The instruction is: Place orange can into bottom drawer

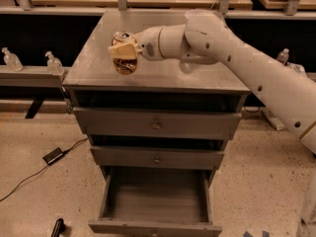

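Observation:
The orange can is orange-brown with a silver top and pull tab. My gripper is shut on it, its pale fingers across the can's upper part. The can is held a little above the left part of the grey cabinet top. My white arm reaches in from the right. The bottom drawer is the lowest and deepest of three grey drawers. It stands pulled out and open below, and its inside looks empty.
The top drawer and middle drawer are shut. Two small clear bottles stand on a ledge at the left. A black cable with a small box lies on the floor at the left. Shelving runs behind the cabinet.

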{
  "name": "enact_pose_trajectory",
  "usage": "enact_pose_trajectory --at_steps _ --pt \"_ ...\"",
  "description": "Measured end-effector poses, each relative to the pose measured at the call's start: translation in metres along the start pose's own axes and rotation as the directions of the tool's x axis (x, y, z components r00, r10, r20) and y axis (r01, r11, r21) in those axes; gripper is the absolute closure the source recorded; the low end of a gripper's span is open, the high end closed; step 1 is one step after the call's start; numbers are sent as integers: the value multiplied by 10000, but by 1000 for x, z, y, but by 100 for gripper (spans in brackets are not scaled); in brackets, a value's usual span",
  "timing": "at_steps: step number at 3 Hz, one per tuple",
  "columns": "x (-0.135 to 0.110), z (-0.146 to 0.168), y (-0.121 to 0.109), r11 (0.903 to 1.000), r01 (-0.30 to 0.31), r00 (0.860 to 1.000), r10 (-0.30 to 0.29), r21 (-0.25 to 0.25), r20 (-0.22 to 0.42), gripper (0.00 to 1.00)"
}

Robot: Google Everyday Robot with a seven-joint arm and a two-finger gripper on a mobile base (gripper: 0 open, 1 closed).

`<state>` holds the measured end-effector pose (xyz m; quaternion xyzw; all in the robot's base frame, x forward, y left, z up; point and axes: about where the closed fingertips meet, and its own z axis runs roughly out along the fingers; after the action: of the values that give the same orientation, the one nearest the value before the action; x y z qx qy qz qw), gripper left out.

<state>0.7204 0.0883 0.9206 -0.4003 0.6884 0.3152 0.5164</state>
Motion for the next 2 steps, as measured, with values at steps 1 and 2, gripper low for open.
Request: enact_pose_trajectory --at_steps 1,2 --pt "-16 -22 54 9960 479 9966 -526 -749 -627 100" --pt "-5 -25 90 9888 732 9888 -889 -1298 -1196 100"
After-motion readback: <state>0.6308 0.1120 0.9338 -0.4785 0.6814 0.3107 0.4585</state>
